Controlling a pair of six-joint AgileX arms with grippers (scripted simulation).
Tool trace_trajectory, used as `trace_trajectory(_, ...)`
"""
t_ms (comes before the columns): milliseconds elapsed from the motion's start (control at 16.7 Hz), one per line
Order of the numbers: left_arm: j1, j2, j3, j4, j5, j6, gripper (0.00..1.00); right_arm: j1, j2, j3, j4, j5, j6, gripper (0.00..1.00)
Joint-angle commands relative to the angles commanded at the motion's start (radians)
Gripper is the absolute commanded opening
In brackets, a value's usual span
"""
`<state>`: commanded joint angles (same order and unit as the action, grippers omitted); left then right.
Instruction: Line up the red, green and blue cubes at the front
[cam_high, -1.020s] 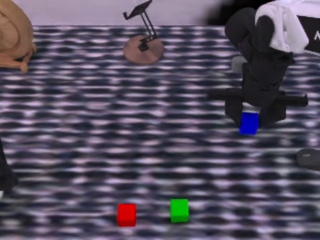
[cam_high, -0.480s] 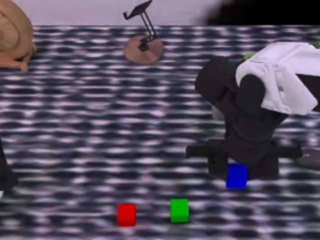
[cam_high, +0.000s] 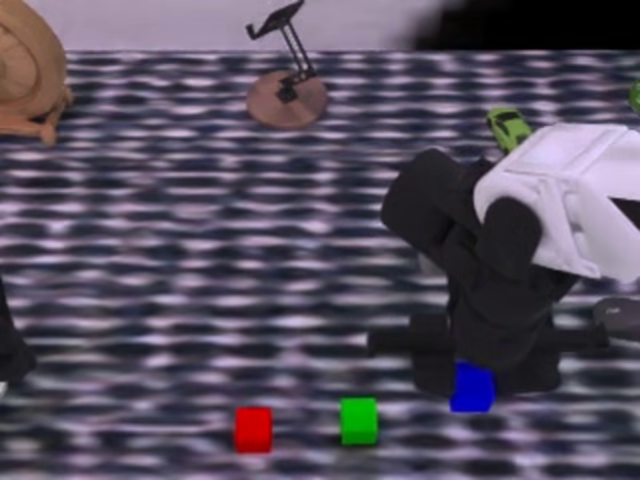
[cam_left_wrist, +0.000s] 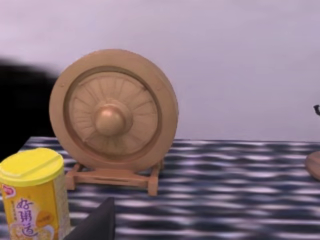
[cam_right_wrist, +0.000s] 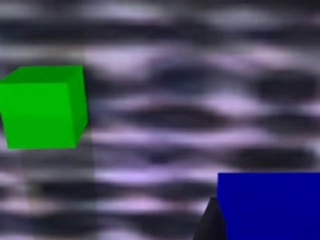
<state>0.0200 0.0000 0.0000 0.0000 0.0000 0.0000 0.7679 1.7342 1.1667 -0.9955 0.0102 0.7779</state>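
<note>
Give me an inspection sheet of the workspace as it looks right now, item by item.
Surface: table covered in a dark blue and white rippled pattern.
Job's things: red cube and green cube side by side at the front; blue cube to the right of the green one, in the right gripper.
Clutter: wooden wheel on a stand, yellow canister, black stand on a round wooden base, lime-green toy car, dark object at the right edge.
Grippers: right gripper shut on the blue cube; left arm parked at the left edge.
Cables: nothing seen.
Surroundings: plain pale wall.
</note>
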Motion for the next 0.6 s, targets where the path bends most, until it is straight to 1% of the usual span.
trace_trajectory(180, 0.000, 0.000, 0.000, 0.000, 0.000, 0.000, 1.00, 0.001, 0.028, -0.040, 0.069, 0.000, 0.001, 0.00)
trace_trajectory(420, 0.000, 0.000, 0.000, 0.000, 0.000, 0.000, 1.00, 0.004, 0.094, -0.127, 0.228, 0.001, 0.004, 0.00)
trace_trajectory(600, 0.000, 0.000, 0.000, 0.000, 0.000, 0.000, 1.00, 0.006, 0.117, -0.156, 0.277, 0.002, 0.004, 0.00)
